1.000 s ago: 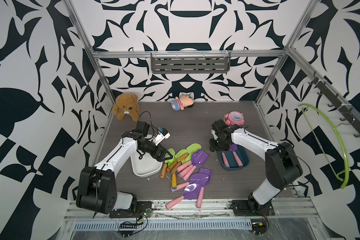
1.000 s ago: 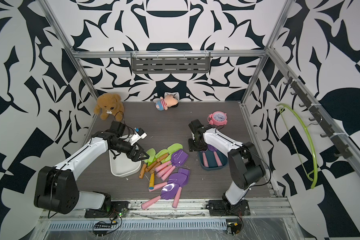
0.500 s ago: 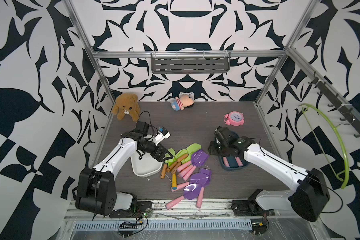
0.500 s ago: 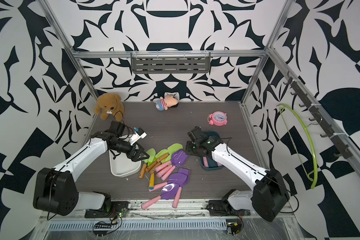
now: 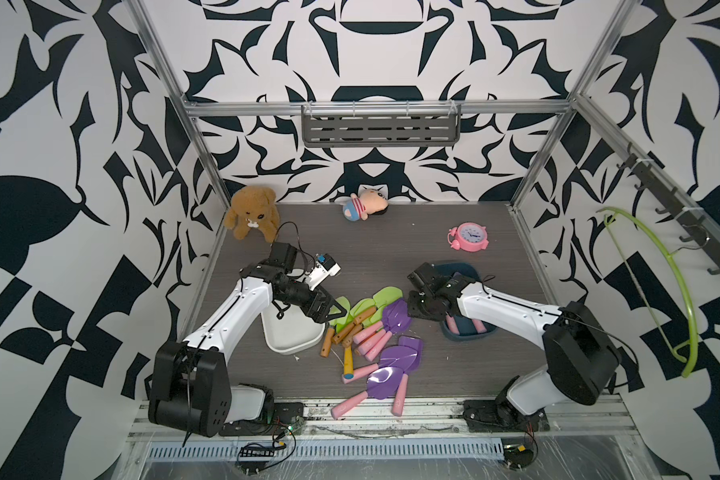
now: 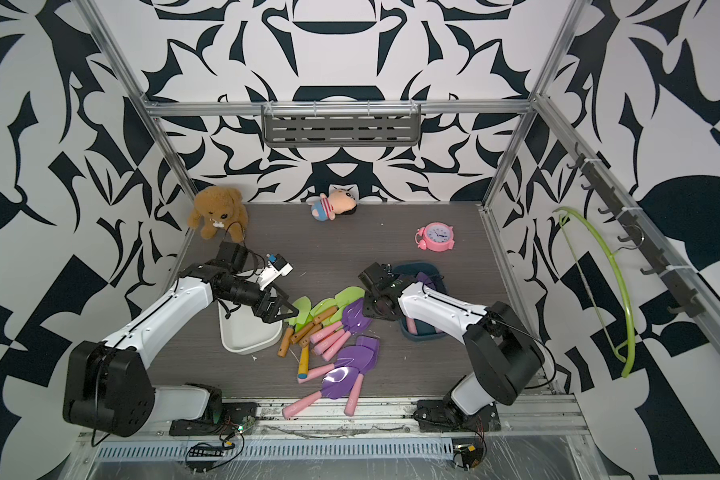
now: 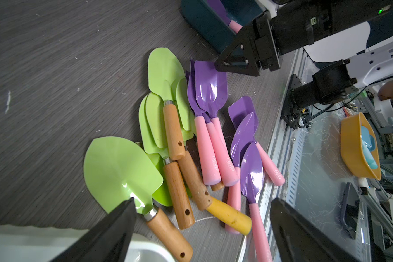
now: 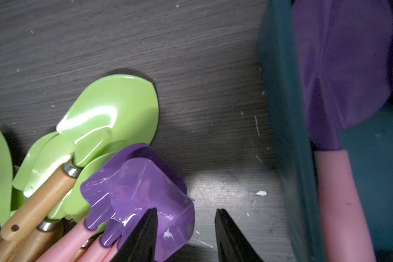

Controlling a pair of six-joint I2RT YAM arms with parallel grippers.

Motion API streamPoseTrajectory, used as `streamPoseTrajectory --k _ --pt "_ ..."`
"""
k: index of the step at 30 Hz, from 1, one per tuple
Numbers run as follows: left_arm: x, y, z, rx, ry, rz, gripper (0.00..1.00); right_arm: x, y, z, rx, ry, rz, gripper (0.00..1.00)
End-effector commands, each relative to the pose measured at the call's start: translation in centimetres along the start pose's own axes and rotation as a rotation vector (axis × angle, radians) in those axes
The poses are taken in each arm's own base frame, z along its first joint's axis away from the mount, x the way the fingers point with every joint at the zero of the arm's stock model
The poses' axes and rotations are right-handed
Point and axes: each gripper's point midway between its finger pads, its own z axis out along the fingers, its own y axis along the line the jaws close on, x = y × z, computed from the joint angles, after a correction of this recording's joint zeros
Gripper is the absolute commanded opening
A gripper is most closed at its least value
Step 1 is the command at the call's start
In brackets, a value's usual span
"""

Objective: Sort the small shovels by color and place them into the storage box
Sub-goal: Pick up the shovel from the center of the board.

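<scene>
On the dark table (image 5: 371, 257) most of the shovels (image 5: 366, 332) lay heaped between a white tray (image 5: 287, 340) and a blue box (image 8: 286, 136), with a few purple ones (image 8: 340, 90) lying in the box. The left gripper (image 7: 202, 199) hung over a green shovel (image 7: 123, 167) by the tray, fingers spread wide and empty. The right gripper (image 8: 186, 209) stood between heap and box, fingers apart, one tip over a purple blade (image 8: 145, 181), gripping nothing.

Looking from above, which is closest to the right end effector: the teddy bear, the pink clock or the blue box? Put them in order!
1. The blue box, right beside the right end effector.
2. The pink clock, farther back.
3. The teddy bear, far back corner, opposite side.
</scene>
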Motion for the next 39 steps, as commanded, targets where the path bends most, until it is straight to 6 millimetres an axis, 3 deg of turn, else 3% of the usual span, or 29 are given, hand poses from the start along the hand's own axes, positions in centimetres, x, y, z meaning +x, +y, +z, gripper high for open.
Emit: streamPoseTrajectory --k 1,8,22,39 --pt "0.6 -0.5 0.1 0.018 0.000 -0.003 1.00 -0.9 0.7 -0.1 -0.029 -0.035 0.014 0.44" --pt "0.8 -0.4 0.1 0.016 0.003 -0.007 0.99 -0.5 1.0 0.5 -0.042 -0.017 0.029 0.36" --pt "0.6 -0.2 0.1 0.016 0.004 -0.009 0.99 0.8 -0.1 0.6 -0.049 -0.009 0.091 0.39" --pt "0.5 -0.1 0.0 0.009 0.006 -0.005 0.99 0.4 0.1 -1.3 -0.084 -0.055 0.083 0.07"
